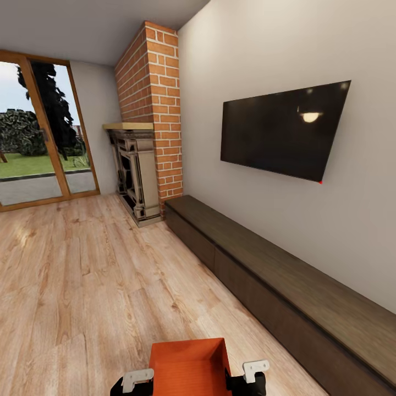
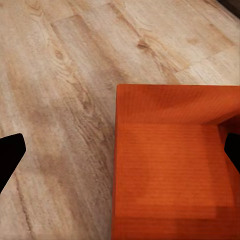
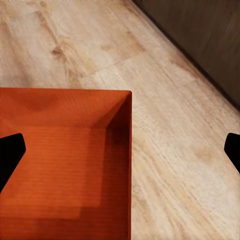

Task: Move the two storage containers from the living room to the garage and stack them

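Room: living room, light wood plank floor (image 1: 82, 286), white wall on the right.
Fireplace (image 1: 135, 176): red brick chimney in the far corner, pale mantel, dark opening.
TV (image 1: 283, 129): black screen mounted on the right wall, tilted in perspective, ceiling lamp reflected in it.
Cabinet (image 1: 275, 286): long, dark, low, running along the right wall from the fireplace toward the camera.
Glass doors (image 1: 38, 132): far left, wood frames, lawn and dark shrubs outside.
Storage container (image 1: 190, 366): orange-red, open top, thin plain walls, at the lower edge of the head view between the two arms; inside looks bare. Only one box seen.
Container, left wrist view (image 2: 175, 165): fills the lower part beside bare planks; far wall and floor of the box visible.
Container, right wrist view (image 3: 65, 165): one corner and rim visible, planks beyond it, dark cabinet front at the far edge.
Left gripper (image 2: 120, 150): black fingers (image 2: 10, 155) spread wide, one on the plank side, one over the box; one container wall lies between them. Contact with the wall: cannot tell.
Right gripper (image 3: 120, 150): black fingers (image 3: 10, 155) spread wide, one over the box, the other over the planks; container wall between them. Contact: cannot tell.
Wrist brackets: white, one on each side of the box in the head view, left (image 1: 137, 378), right (image 1: 256, 368).
Container support: resting on floor or lifted, cannot tell.
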You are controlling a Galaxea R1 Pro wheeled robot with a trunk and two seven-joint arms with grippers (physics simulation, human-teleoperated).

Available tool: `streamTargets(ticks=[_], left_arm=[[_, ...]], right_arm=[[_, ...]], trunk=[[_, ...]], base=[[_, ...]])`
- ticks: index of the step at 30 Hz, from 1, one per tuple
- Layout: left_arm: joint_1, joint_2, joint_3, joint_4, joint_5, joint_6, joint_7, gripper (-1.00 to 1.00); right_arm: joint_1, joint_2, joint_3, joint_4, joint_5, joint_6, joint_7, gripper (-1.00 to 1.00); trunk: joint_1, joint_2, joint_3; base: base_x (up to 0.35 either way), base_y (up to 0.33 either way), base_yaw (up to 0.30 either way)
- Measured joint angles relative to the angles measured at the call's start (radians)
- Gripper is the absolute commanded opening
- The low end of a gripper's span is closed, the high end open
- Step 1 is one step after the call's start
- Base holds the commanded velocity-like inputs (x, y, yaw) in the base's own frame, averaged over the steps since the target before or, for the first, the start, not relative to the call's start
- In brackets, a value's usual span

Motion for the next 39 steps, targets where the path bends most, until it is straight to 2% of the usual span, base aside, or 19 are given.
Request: streamTargets(ticks=[11, 29, 39], left_arm=[[0.0, 0.0, 0.001, 0.001, 0.0, 0.001, 0.0, 1.0], [0.0, 0.001, 0.001, 0.0, 0.001, 0.0, 0.0, 1.0], [0.0, -0.001, 0.0, 0.0, 0.0, 0.0, 0.0, 1.0]], right_arm=[[0.0, 0.0, 0.0, 0.0, 0.0, 0.0, 0.0, 1.0], [0.0, 0.0, 0.001, 0.0, 0.0, 0.001, 0.0, 1.0], [0.0, 0.0, 0.001, 0.0, 0.0, 0.003, 0.0, 1.0]], trunk=[[0.0, 0.0, 0.0], [0.0, 0.0, 0.0], [0.0, 0.0, 0.0]], base=[[-0.157, 0.0, 0.0], [-0.008, 0.0, 0.001], [0.0, 0.0, 0.136]])
